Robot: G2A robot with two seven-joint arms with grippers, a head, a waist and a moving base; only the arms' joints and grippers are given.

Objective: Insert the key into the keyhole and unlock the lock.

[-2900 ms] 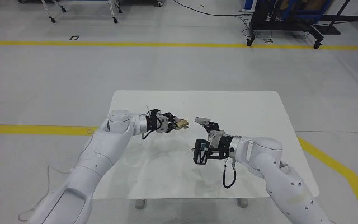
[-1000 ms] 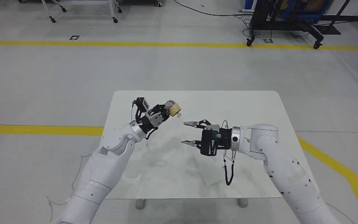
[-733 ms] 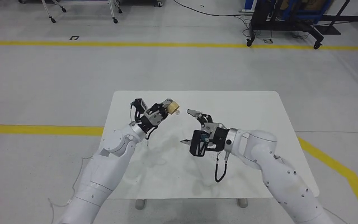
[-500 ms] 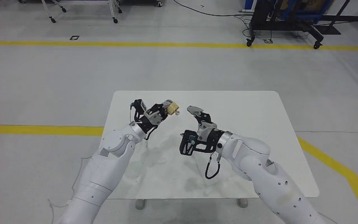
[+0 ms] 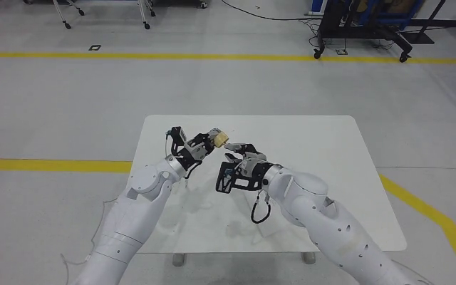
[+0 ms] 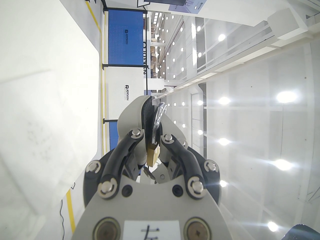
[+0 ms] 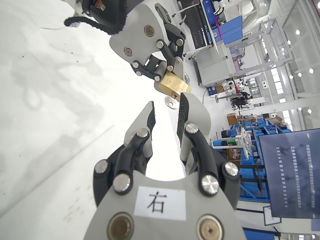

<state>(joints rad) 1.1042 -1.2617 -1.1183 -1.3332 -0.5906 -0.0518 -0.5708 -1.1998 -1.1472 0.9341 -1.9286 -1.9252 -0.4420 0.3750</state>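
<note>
The brass lock [image 7: 173,83] is held in the air over the upper-left part of the bench [image 5: 320,149], a little left of centre in the top view. It is pinched in the left hand [image 6: 155,112], whose two fingers are closed tight on it from either side. The silver shackle [image 6: 159,113] lies between the pads and the brass body sticks out of the grip, toward the right hand. The small silvery head of the key [image 7: 171,101] pokes out of the lock's free end, its shank in the keyhole as far as I can make out.

The right hand [image 7: 167,102] faces it from the opposite side, fingers only a little apart and holding nothing. The key head sits in the gap right at the fingertips, much closer to one ribbed pad [image 7: 182,116] than to the other. That pad's tip is just beside the lock's corner; whether it touches, I can't tell. In the top view the two hands meet nose to nose, just left of the frame's middle.
</note>
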